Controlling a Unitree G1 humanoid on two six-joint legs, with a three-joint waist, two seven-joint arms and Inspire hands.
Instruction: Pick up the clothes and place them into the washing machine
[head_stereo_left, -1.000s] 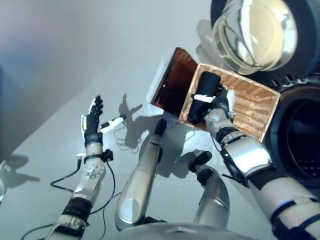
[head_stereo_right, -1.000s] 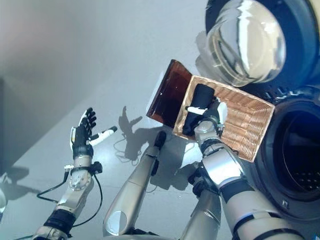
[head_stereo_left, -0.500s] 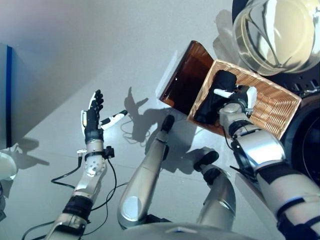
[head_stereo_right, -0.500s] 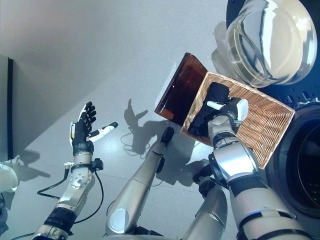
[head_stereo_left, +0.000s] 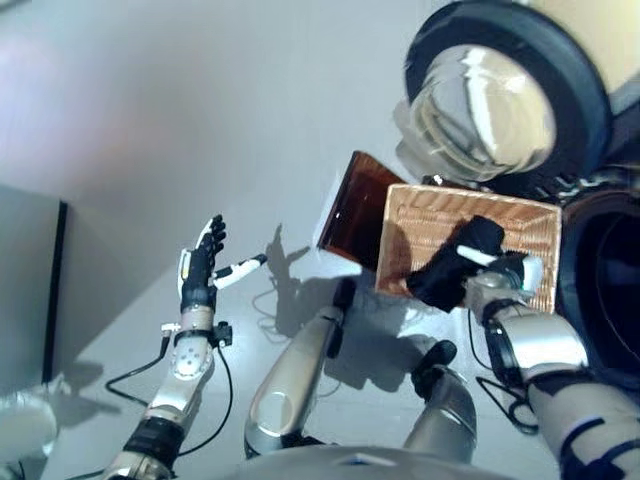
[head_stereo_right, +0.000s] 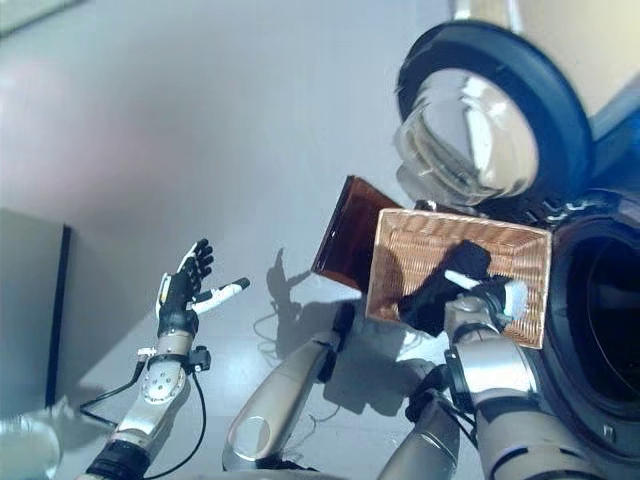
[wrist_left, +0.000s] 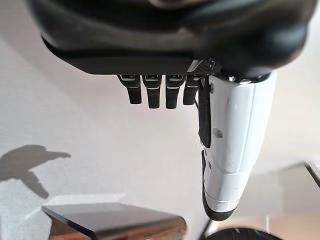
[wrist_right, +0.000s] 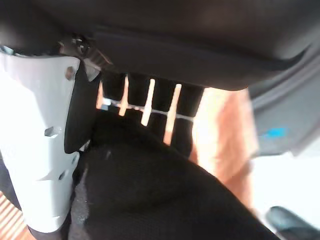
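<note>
A black garment (head_stereo_left: 452, 268) hangs from my right hand (head_stereo_left: 512, 274) over the near edge of a wicker basket (head_stereo_left: 525, 222). The right wrist view shows the black garment (wrist_right: 150, 192) pinched between the white-covered thumb (wrist_right: 42, 155) and the curled fingers. Right of the basket the washing machine's dark drum opening (head_stereo_right: 610, 310) stands open, with its round glass door (head_stereo_left: 478, 105) swung out behind the basket. My left hand (head_stereo_left: 200, 268) is raised over the grey floor far to the left, empty, with its fingers (wrist_left: 150, 92) straight.
A brown translucent lid (head_stereo_left: 350, 210) leans against the basket's left end. A grey cabinet with a dark edge (head_stereo_left: 35, 290) stands at the far left, and a pale object (head_stereo_left: 20, 430) lies on the floor below it.
The whole view has shifted with the head. My right hand has raised the black garment from the basket's left end toward its right end. The left hand keeps its pose.
</note>
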